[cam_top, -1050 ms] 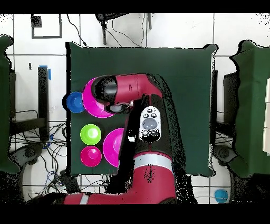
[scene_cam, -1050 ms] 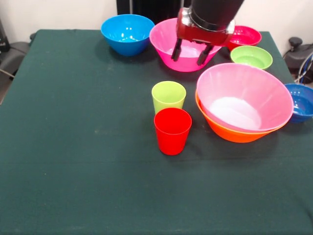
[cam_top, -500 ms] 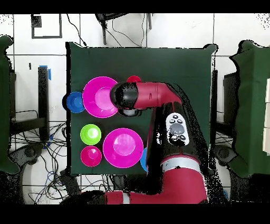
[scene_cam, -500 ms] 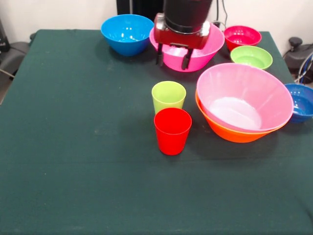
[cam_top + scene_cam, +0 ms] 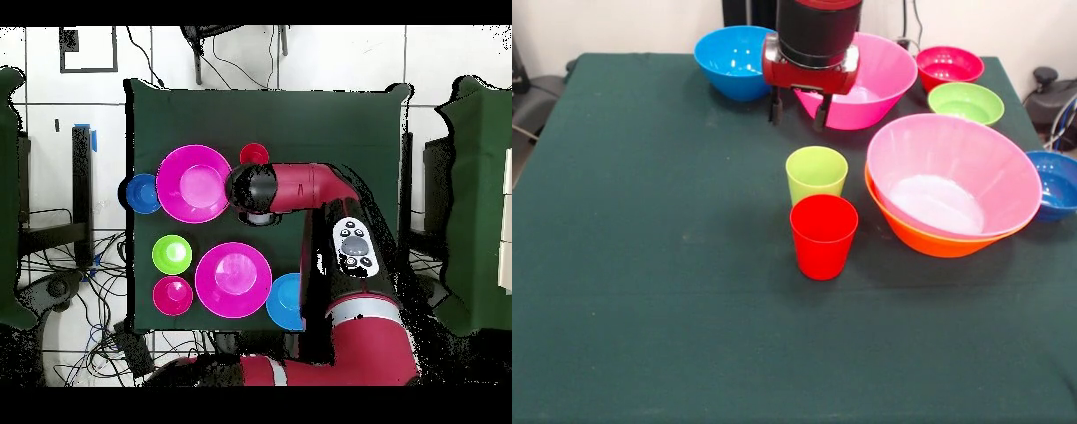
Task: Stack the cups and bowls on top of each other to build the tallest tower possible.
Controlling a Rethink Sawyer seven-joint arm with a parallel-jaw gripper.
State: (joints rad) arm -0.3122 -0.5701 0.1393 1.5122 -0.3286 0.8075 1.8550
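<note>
Front view shows the red cup (image 5: 823,236) nearest the camera on the green table (image 5: 644,265), upright and empty, with the lime green cup (image 5: 817,175) touching or just behind it, also empty. To their right a big pink bowl (image 5: 949,177) sits tilted inside the orange bowl (image 5: 927,238), nothing inside it; the dark blue bowl (image 5: 1055,184) lies just beside this pair at the table's edge. Farther back stand the green bowl (image 5: 966,102) and the small magenta-red bowl (image 5: 949,67). The gripper (image 5: 796,109) hangs above the cloth behind the lime cup, its two fingers apart and empty, in front of the second big pink bowl (image 5: 865,79). The light blue bowl (image 5: 737,60) stands beside it.
</note>
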